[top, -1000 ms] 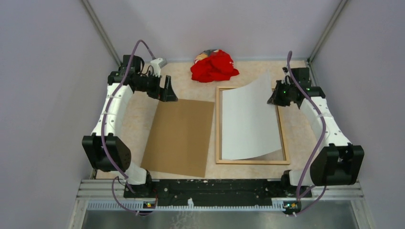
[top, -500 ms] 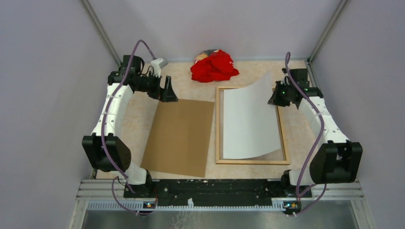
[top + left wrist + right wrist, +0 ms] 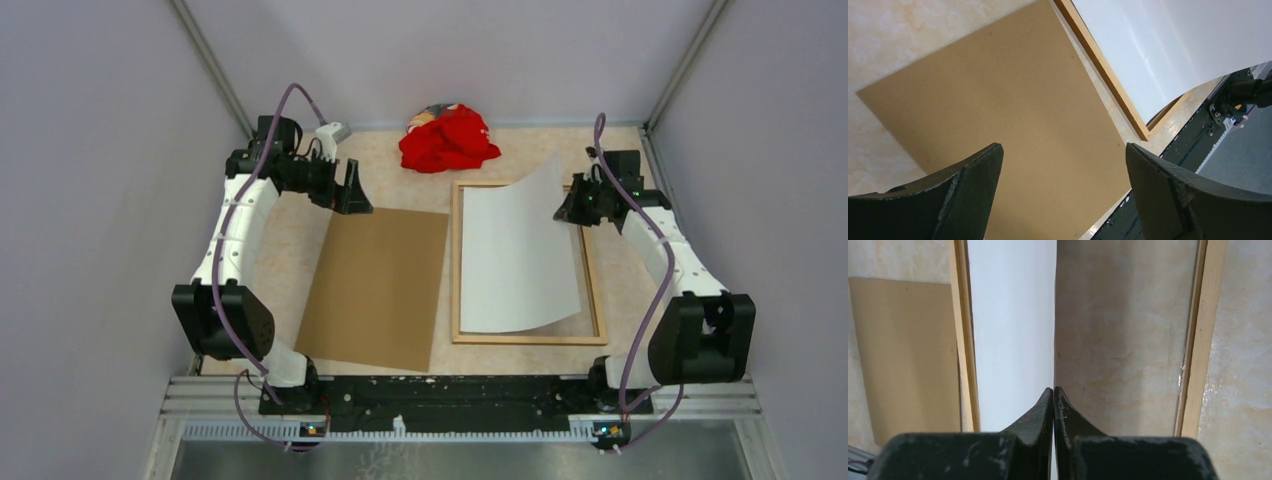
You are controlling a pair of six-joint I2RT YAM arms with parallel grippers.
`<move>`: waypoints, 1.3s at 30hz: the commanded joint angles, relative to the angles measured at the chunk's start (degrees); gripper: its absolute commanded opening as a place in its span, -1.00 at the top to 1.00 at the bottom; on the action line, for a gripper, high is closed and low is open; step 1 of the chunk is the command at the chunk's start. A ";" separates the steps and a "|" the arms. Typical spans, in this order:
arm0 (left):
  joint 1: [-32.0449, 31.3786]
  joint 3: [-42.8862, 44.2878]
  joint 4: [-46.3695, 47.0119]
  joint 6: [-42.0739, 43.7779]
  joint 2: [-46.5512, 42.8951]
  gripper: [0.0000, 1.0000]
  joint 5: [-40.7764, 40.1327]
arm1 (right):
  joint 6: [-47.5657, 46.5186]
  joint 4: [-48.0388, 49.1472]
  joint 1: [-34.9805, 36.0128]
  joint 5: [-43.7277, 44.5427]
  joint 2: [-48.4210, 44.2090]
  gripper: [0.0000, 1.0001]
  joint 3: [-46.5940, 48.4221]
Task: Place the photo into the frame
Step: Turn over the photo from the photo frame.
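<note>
The photo (image 3: pixel 515 255) lies white side up over the frame (image 3: pixel 457 262), a rectangle of light wooden strips. Its near part rests inside the frame, while its far right corner curls up. My right gripper (image 3: pixel 568 207) is shut on that raised edge; in the right wrist view the thin sheet (image 3: pixel 1013 330) runs edge-on between the closed tips (image 3: pixel 1053 389), with the frame's strips (image 3: pixel 962 330) on either side. My left gripper (image 3: pixel 352 200) hangs open above the far edge of the brown board, fingers wide apart (image 3: pixel 1063 147) with nothing between them.
A plain brown board (image 3: pixel 375 285) lies flat left of the frame, almost touching it. A crumpled red cloth (image 3: pixel 448 138) sits at the back centre. Grey walls close in the table on three sides, and the black rail (image 3: pixel 450 392) runs along the near edge.
My right gripper has shifted slightly left with the photo's raised corner, and the sheet has slid a little left inside the frame. The left arm has not moved.
</note>
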 commanded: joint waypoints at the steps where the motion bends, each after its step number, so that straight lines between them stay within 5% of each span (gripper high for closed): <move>1: 0.18 -0.04 0.13 1.04 -1.21 -0.96 1.72 | 1.24 4.13 0.10 -1.78 0.27 1.00 -0.23; 19: 0.16 -0.06 0.24 1.17 -1.24 -0.96 1.61 | 1.57 6.27 0.90 -2.87 0.00 0.97 -2.54; 22: 0.22 -0.06 0.23 1.20 -1.33 -0.96 1.50 | 1.58 5.18 0.89 -0.55 0.20 0.67 -2.48; 29: 0.18 -0.22 0.40 1.19 -1.38 -0.97 1.52 | -0.01 -0.04 1.57 6.55 1.33 -0.57 0.66; 34: 0.17 -0.39 0.53 1.20 -1.39 -0.97 1.52 | -1.06 -2.89 2.31 15.10 1.80 -0.97 2.50; 39: 0.18 -0.26 0.51 1.10 -1.30 -0.97 1.38 | -0.70 -4.12 2.46 21.62 2.97 -0.97 3.15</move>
